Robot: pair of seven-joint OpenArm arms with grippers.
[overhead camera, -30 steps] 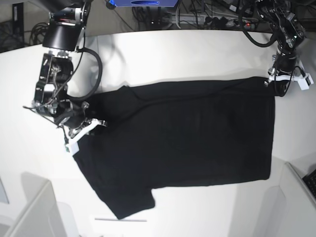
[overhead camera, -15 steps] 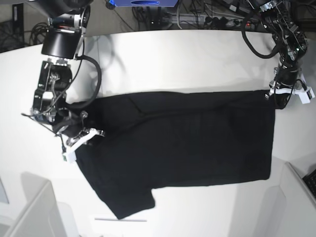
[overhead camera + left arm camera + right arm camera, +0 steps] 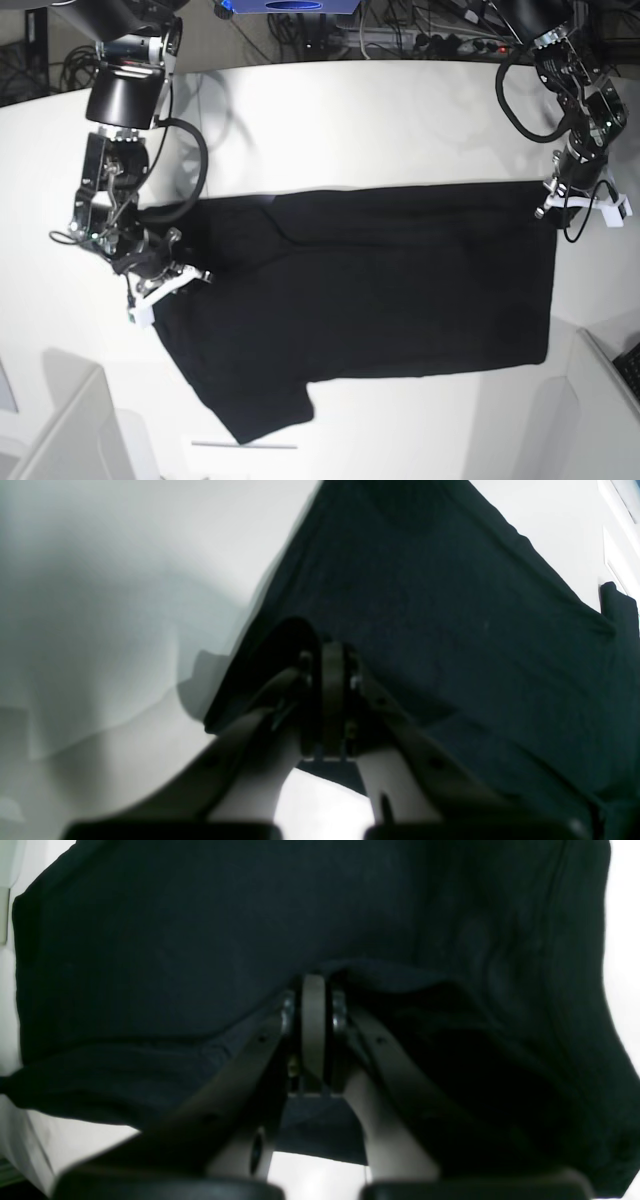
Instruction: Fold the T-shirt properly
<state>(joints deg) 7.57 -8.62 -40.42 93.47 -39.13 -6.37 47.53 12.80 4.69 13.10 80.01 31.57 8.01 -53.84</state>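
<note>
A: One fold is looking finished so far, and I judge the rest is not done. The T-shirt (image 3: 370, 290) is lying on the white counter (image 3: 350, 110), plain black side up, as a long band with one sleeve sticking out toward the near edge.

B: And the tools, what are they doing?

A: The left tool (image 3: 556, 197) is pinching the far corner at the hem side; in the left wrist view its jaws are standing closed with the cloth between them. The right tool (image 3: 160, 282) is gripping cloth at the shoulder side, jaws also pressed together on the fabric.

B: So how much is remaining?

A: Most of it, I think. The sleeve is needing tucking in, and the band is needing folding across at least one time more.
</note>
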